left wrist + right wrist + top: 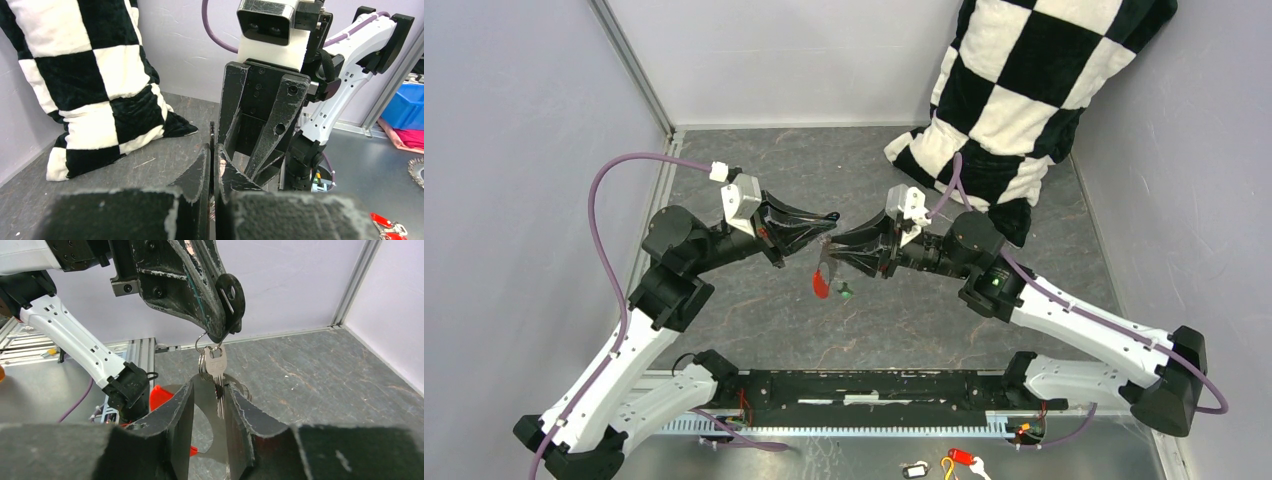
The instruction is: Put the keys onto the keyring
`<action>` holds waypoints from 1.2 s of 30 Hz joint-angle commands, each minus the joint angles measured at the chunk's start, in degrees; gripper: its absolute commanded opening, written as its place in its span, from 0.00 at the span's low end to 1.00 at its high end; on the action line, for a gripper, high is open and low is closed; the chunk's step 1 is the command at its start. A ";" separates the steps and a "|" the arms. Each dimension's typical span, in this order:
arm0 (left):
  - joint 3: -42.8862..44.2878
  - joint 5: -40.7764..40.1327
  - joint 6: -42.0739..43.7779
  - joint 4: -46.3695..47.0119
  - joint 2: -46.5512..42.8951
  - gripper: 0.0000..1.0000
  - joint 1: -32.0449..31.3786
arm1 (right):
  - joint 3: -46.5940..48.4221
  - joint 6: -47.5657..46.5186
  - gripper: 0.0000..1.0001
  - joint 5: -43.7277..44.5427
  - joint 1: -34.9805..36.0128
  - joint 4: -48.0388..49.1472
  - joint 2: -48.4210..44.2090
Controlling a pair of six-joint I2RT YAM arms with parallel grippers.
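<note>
Bright even light; blurred near foreground.

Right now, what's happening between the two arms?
The left pincer is shut on the keyring, holding it up above the table. A metal key hangs from it between the right pincer's fingers; whether they grip it is unclear. A flat metal piece with a red end and a green key dangle below.

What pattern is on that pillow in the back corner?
The pillow has a black-and-white checkerboard pattern, clearest in the top external view.
</note>
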 commanded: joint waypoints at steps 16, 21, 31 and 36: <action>1.58 -0.18 -3.73 3.79 -0.85 0.02 -0.28 | 2.44 -7.72 0.33 3.61 -0.15 -7.47 -2.42; 1.61 -0.24 -3.34 3.41 -0.75 0.02 -0.28 | 1.79 -4.84 0.46 0.11 -0.12 -5.31 -2.92; 1.43 -1.10 -2.45 3.03 -0.66 0.02 -0.29 | 1.48 -3.06 0.51 1.92 1.62 -4.33 -4.64; 1.52 -1.44 -2.35 2.68 -0.49 0.02 -0.28 | 2.35 -5.32 0.52 4.84 4.28 -6.40 -3.89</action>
